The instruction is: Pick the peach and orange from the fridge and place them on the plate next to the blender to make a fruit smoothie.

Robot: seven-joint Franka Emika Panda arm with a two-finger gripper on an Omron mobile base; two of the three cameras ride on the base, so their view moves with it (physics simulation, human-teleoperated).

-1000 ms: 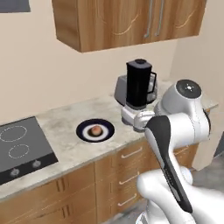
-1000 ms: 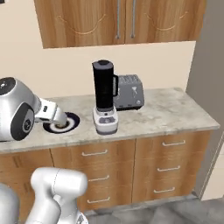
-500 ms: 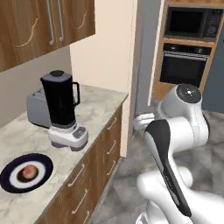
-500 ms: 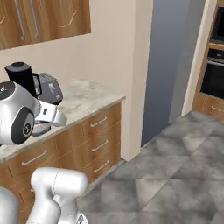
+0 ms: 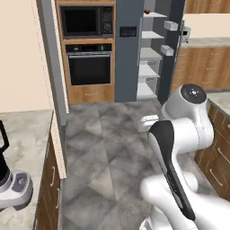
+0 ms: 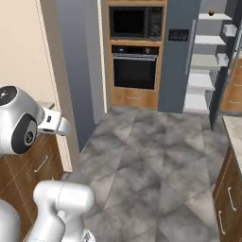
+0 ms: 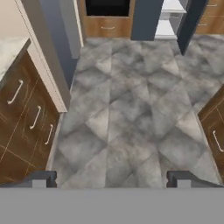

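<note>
Far ahead of the widely parted, empty fingers [image 7: 112, 177], the orange [image 6: 211, 12] is seen on the fridge [image 6: 208, 56] shelf, judged smooth, firm, best gripped across its middle.

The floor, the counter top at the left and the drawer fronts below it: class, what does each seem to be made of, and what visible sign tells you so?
The floor: probably stone or ceramic tile, matt, from its mottled grey squares set diagonally. The counter top: looks like polished stone, pale and speckled with a light edge. The drawer fronts: seemingly dark brown wood or veneer, from visible grain, with silvery bar handles that look metal.
</note>
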